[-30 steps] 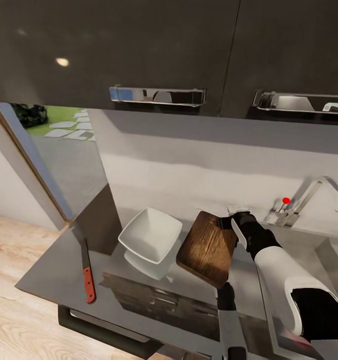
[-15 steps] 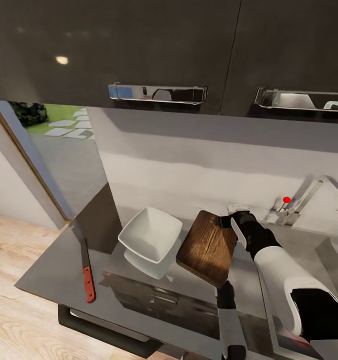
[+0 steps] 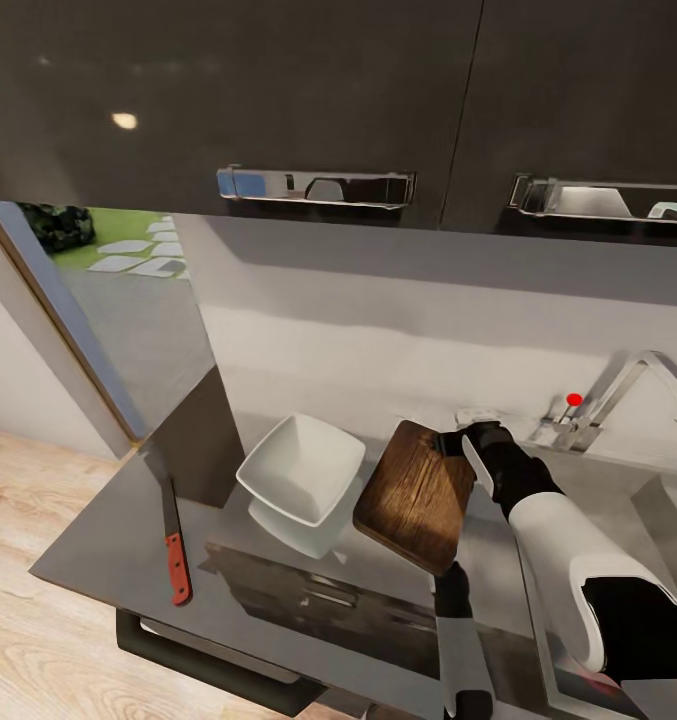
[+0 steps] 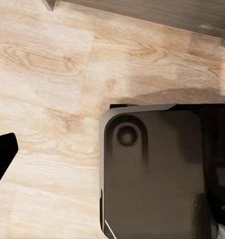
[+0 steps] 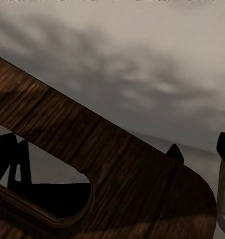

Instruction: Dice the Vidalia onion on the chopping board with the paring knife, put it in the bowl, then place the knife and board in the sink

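At the near edge of the countertop [image 3: 98, 560], the paring knife [image 3: 172, 540] is seen lying flat; its red handle is turned toward the robot and its dark blade points away toward the wall, so the long axis runs near to far. The left arm is not seen in the head view; in the left wrist view wooden floor and a dark part of the base are shown; whether the left gripper is spread or closed cannot be told.

Farther in, the bowl [image 3: 302, 468] is set on the countertop, just left of the chopping board [image 3: 415, 497]; whether the two touch cannot be told. The chopping board lies on the countertop, the right gripper at its far end without gripping it; in the right wrist view the dark fingers [image 5: 7, 152] are seen wide apart, so the jaws are judged open.

Farthest, the tap [image 3: 633, 385] with its red knob and the sink [image 3: 668, 510] are found to the right of the board. The board's long axis runs from the gripper toward the robot; the sink lies to the right of the gripper, on the right arm's own side; the board is judged to stay where it is on the countertop.
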{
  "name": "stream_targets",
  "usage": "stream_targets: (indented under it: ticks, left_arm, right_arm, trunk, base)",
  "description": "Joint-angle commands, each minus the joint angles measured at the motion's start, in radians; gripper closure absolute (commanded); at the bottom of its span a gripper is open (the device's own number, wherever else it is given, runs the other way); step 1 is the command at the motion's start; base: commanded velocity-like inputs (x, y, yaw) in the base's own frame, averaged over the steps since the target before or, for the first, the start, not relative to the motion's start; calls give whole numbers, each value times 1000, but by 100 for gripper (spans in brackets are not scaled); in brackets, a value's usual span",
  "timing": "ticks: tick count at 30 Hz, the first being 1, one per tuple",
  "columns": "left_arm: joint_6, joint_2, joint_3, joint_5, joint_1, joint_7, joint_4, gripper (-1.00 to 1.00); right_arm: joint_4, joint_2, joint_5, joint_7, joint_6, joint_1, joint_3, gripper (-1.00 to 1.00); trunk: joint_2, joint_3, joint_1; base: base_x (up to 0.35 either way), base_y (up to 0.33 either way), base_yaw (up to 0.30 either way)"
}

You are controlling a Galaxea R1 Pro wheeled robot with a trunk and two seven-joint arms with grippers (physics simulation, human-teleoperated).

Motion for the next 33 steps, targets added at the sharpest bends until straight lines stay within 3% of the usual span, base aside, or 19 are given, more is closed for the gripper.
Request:
stream_targets:
  ticks: [1,2,22,33]
  left_arm:
    - [-1,0,0,1,0,-1,-2,-100]
    - [-1,0,0,1,0,-1,-2,-100]
    - [-1,0,0,1,0,-1,-2,-100]
    - [-1,0,0,1,0,-1,-2,-100]
  right_arm:
    - [28,0,-3,2,7,0,4,-100]
    - [28,0,-3,1,7,0,4,100]
    - [27,-1,-3,-1,10,0,4,100]
    - [23,-3,-2,-3,11,0,4,100]
  trunk:
    - [-1,-2,1]
    - [-1,-2,1]
    - [-1,-2,1]
    - [-1,13,1]
  base:
    - [0,0,0]
    - [0,0,0]
    - [0,0,0]
    - [0,0,0]
